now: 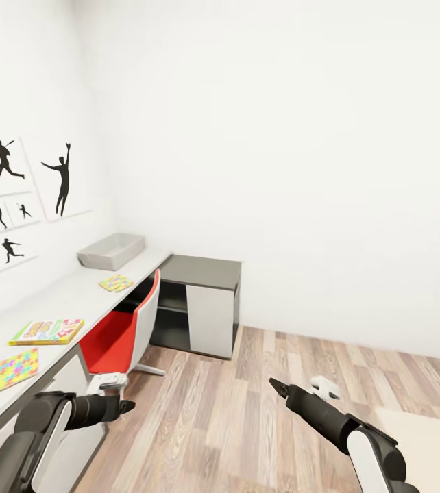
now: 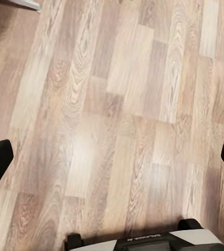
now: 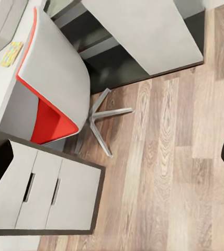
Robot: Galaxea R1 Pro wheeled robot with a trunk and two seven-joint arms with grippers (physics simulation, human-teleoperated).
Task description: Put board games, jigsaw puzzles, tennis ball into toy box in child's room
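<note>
On the bench (image 1: 69,301) we see, nearest to farthest from us, a puzzle (image 1: 4,374), a game box (image 1: 47,331), a second puzzle (image 1: 116,282) and the bin (image 1: 110,250). Our left end effector (image 1: 125,406), spread and empty, hangs nearer the bench than the right end effector (image 1: 275,385), also spread.

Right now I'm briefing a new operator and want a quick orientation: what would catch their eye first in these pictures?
Likely the red-and-white chair, tucked against the long grey table along the wall on the robot's left. On that table lie two multicolour jigsaw puzzles, a board game between them, and the grey toy box at the far end. Black sports silhouettes hang above.
</note>
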